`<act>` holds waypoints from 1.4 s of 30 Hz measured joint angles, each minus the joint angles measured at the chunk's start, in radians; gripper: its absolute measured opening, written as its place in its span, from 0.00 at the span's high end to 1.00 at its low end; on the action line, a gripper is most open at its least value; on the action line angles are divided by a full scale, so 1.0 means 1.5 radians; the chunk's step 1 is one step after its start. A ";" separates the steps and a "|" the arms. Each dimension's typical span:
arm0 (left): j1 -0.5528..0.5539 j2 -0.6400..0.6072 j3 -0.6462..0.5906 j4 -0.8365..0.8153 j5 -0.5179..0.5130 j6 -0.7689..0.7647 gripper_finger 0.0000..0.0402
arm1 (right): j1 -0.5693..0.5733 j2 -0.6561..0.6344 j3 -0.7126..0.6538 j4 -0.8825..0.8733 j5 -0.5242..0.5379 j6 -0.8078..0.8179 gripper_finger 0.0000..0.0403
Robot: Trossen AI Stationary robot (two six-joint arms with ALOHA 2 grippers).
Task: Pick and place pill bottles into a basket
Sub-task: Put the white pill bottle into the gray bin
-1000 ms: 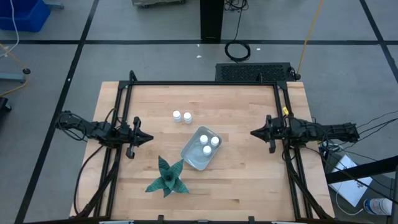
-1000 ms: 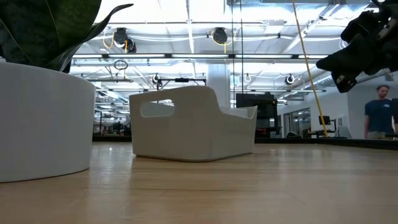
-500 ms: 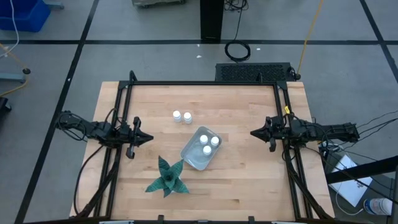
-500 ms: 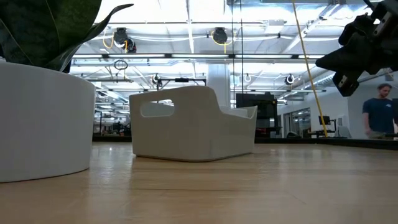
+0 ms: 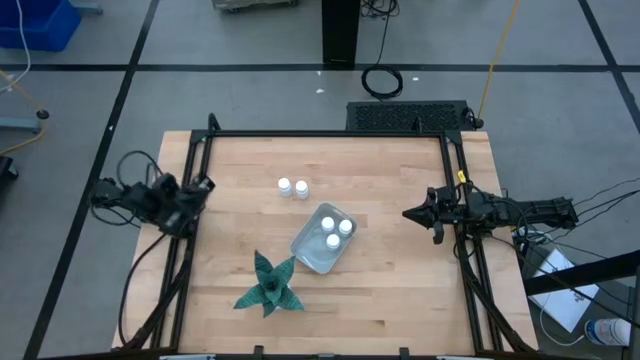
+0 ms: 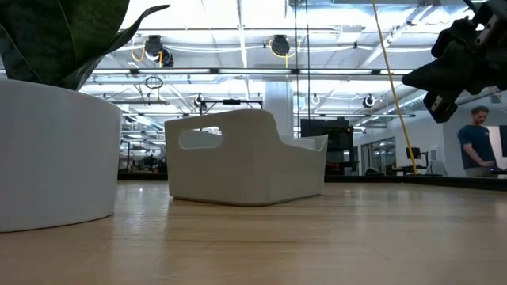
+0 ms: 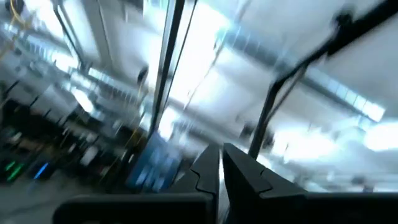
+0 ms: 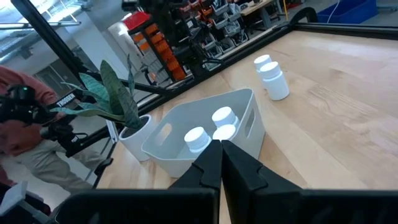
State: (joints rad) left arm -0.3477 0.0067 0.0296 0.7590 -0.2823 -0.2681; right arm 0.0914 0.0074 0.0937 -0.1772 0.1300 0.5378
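The basket (image 5: 321, 240), a pale tray, stands mid-table and holds three white pill bottles (image 5: 333, 232); they also show in the right wrist view (image 8: 211, 127). Two more pill bottles (image 5: 293, 187) stand upright on the wood toward the far side of the basket, and also show in the right wrist view (image 8: 270, 73). My left gripper (image 5: 205, 184) is shut and empty at the table's left edge, tipped upward; its wrist view shows the ceiling and part of the room past the fingertips (image 7: 221, 152). My right gripper (image 5: 408, 213) is shut and empty, above the table, right of the basket.
A green spiky plant (image 5: 268, 285) in a white pot (image 6: 55, 150) stands near the front, left of the basket (image 6: 245, 158). A black frame (image 5: 330, 134) borders the table. People show in the room beyond the table (image 6: 478, 142) (image 8: 25, 118).
My left gripper has drawn back toward the table's left edge and tipped up, so its wrist view now looks at the ceiling. Its fingers stay shut. The bottles and the basket have not moved.
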 joint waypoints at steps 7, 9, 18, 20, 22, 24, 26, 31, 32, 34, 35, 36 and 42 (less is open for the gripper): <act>0.000 0.000 0.000 0.090 -0.017 -0.032 0.94 | 0.000 0.000 0.000 0.054 0.000 0.000 1.00; 0.000 0.000 0.000 0.087 -0.023 -0.043 0.94 | 0.000 0.001 0.000 0.081 -0.001 0.000 1.00; 0.000 0.000 0.000 0.023 -0.241 -0.201 0.94 | 0.000 0.000 -0.004 0.170 0.000 0.000 1.00; 0.000 0.000 0.000 0.040 -0.278 -0.225 0.94 | 0.000 0.001 -0.004 0.170 0.000 0.000 1.00; 0.000 0.000 0.000 0.042 -0.312 -0.235 0.94 | 0.000 0.001 -0.004 0.172 0.000 0.000 1.00; 0.001 0.000 0.000 0.041 -0.342 -0.229 0.94 | 0.000 0.001 -0.004 0.173 0.000 0.000 1.00; 0.001 0.000 0.000 0.042 -0.351 -0.230 0.94 | 0.000 0.000 -0.008 0.183 0.000 0.000 1.00; 0.004 0.000 0.015 0.049 -0.355 -0.176 0.94 | 0.000 0.000 -0.025 0.183 0.000 0.000 1.00; 0.005 0.000 0.028 0.038 -0.353 -0.176 0.94 | 0.000 0.001 -0.028 0.184 0.000 0.000 1.00; 0.008 0.003 0.066 -0.023 -0.353 -0.177 0.97 | 0.000 0.003 -0.034 0.173 0.000 0.000 1.00; 0.009 0.011 0.091 -0.071 -0.354 -0.185 0.98 | 0.000 0.004 -0.036 0.172 0.000 0.000 1.00; 0.009 0.023 0.121 -0.133 -0.354 -0.203 0.99 | 0.000 0.003 -0.037 0.175 0.000 0.000 1.00; 0.009 0.189 0.321 -0.473 -0.340 -0.319 0.99 | 0.000 0.003 -0.039 0.178 0.000 0.000 1.00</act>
State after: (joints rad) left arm -0.3342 0.2899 0.5115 0.0496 -0.7923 -0.7461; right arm 0.0914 0.0120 0.0345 0.0897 0.1299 0.5381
